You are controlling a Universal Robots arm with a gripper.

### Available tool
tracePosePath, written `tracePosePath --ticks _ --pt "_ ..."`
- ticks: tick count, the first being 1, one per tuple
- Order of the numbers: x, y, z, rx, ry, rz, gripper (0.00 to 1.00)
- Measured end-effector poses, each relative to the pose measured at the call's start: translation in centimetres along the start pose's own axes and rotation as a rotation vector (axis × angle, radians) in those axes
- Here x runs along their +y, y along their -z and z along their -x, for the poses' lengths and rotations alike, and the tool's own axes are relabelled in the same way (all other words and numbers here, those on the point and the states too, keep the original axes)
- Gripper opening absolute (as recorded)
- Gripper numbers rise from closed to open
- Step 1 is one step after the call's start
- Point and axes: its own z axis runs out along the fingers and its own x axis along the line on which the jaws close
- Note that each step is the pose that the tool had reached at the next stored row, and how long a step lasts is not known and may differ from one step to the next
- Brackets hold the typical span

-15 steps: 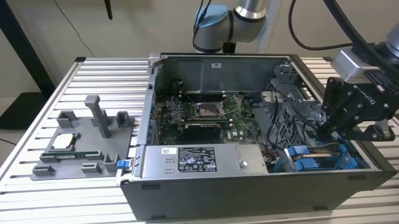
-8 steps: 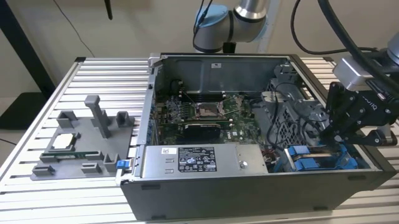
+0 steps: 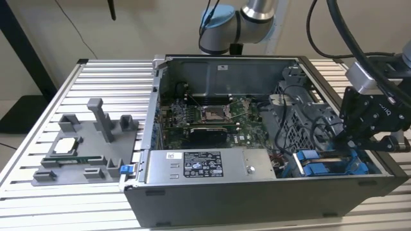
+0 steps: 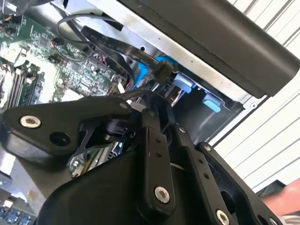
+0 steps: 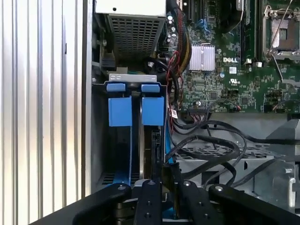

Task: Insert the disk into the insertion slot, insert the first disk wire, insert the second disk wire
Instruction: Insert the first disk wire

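- The disk (image 5: 152, 111) looks to me seated in the insertion slot (image 5: 100, 140). In the first wrist view I see its blue frame's two tabs and rails standing on edge in the bay. That bay is at the near corner of the case (image 3: 257, 202), on the exterior view's right.
- Its long axis runs from the tabs, which lie just beside the power-supply box (image 5: 131, 18), toward the claw (image 5: 164, 190). The claw hangs over the opposite end, just above the bay.
- The black wires (image 5: 211, 140) loop over the grey cage (image 5: 225, 154) beside the slot, on the motherboard (image 5: 220, 70) side. In the second wrist view a flat black cable ends in a plug (image 4: 163, 72) close to the blue frame, just beyond the claw.
- The claw is narrow, but I cannot tell whether it grips anything, because its own linkage blocks both wrist views.
- The disk's label and connector end are hidden, so I cannot say whether any wire is plugged in.
- The case rests on the slatted tabletop (image 3: 115, 72).
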Motion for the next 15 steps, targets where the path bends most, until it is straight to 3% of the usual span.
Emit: tracePosePath --ticks 15 --pt "-0.04 -0.45 -0.33 -0.0011 -0.019 -0.0022 0.0"
